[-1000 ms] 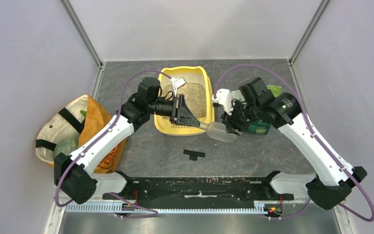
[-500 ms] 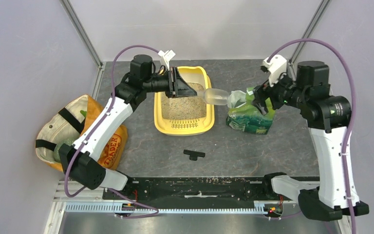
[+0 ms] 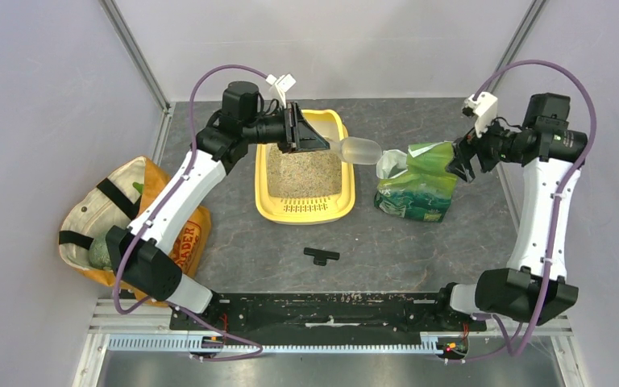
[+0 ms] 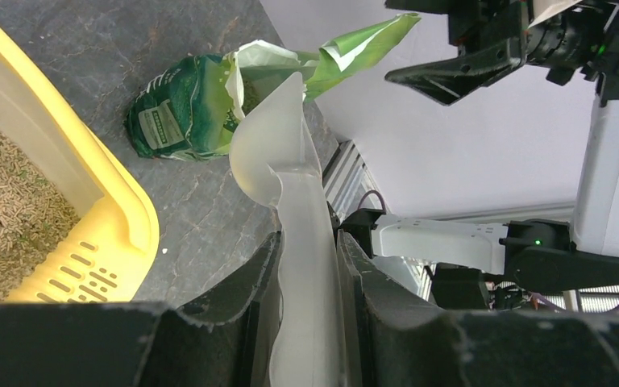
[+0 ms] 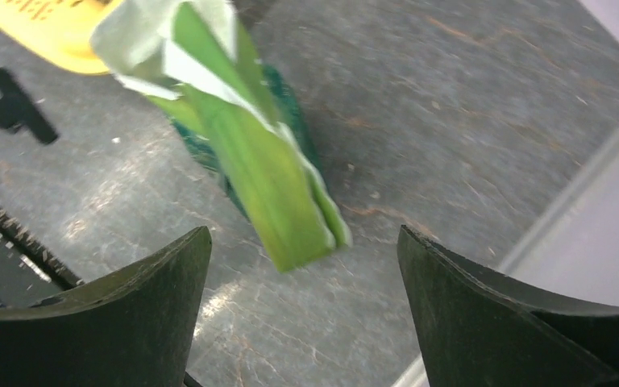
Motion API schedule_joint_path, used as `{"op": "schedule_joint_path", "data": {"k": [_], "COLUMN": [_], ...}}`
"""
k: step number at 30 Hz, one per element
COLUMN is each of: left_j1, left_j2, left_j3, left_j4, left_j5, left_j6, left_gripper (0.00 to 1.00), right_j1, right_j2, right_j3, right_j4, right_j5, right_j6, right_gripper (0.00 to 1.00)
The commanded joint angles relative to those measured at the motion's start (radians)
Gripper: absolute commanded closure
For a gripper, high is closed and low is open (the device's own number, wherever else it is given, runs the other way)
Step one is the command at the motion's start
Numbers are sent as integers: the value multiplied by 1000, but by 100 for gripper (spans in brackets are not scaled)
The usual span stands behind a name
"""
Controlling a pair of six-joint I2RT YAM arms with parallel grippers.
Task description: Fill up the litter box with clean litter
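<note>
The yellow litter box (image 3: 267,209) sits at the table's middle with beige clean litter (image 3: 302,172) covering its floor; its rim shows in the left wrist view (image 4: 121,218). My left gripper (image 3: 316,145) is shut on the handle of a clear plastic scoop (image 3: 360,149), held over the box's right rim with the bowl toward the green litter bag (image 3: 417,185). The scoop (image 4: 290,169) and the bag (image 4: 193,113) show in the left wrist view. My right gripper (image 3: 461,161) is open and empty, just right of the bag's top flap (image 5: 274,193).
An orange-and-cream tote bag (image 3: 129,222) lies at the left edge. A small black T-shaped part (image 3: 321,255) lies on the table in front of the box. Grey walls close in on both sides.
My left gripper moved the scoop back. My right arm swung right and back, away from the bag's top.
</note>
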Motion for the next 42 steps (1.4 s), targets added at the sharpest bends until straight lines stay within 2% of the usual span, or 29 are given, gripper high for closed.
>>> {"op": "schedule_joint_path", "data": {"k": [1,6,12,14,17,21,24,29,34,42], "left_j1": [-28,-89,-132,-154,-199,-267,-307,-347,-378,-411], "left_j2": [35,123,272,324,386,449,467,466,493,648], "left_j3": [59,159,299,369,453,570,584,582,586,678], "left_j4": [23,-67,-174,-226,-309,-450,-493,-512,-512,-526], "left_j5": [-7,-59,-148,-173,-224,-338,-369,-437,-520,-583], "left_j6": [31,77,78,92,118,142,133,92,41,34], "left_gripper": [98,98,98,98,98,98,98,98,98,98], "right_j1": [5,24,37,45,69,83,84,83,83,84], "right_j2": [26,83,70,64,44,6,-5,-15,-32,-47], "right_j3": [-39,-53,-100,-111,-125,-134,-101,-27,-43,-101], "right_j4": [-95,-118,-108,-107,-114,-131,-212,-412,-471,-486], "right_j5": [-249,-314,-310,-309,-309,-321,-346,-374,-365,-352], "right_j6": [-239,-281,-316,-321,-330,-331,-385,-550,-617,-657], "right_gripper": [11,36,60,73,100,100,100,100,100,100]}}
